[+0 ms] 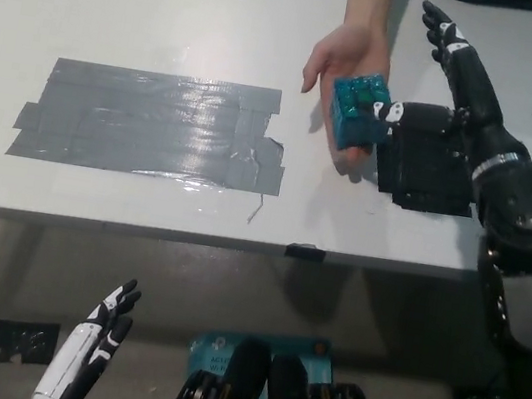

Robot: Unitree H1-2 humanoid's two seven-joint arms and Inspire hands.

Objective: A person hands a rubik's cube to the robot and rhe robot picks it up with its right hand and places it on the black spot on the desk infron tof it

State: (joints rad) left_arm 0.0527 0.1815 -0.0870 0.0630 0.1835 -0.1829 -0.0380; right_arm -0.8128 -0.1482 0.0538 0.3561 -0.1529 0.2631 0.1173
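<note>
A person's hand reaches in from the top and holds a teal rubik's cube just above the white desk. My black right hand is open beside the cube's right side, long fingers pointing away from me. Its thumb tip is at the cube's right face; whether it touches I cannot tell. The black spot lies under my right hand and is partly hidden by it. My white left hand rests open below the desk edge at lower left.
A large patch of grey tape covers the desk's left middle. A small black clip sits on the front edge. A dark object lies at the far top right.
</note>
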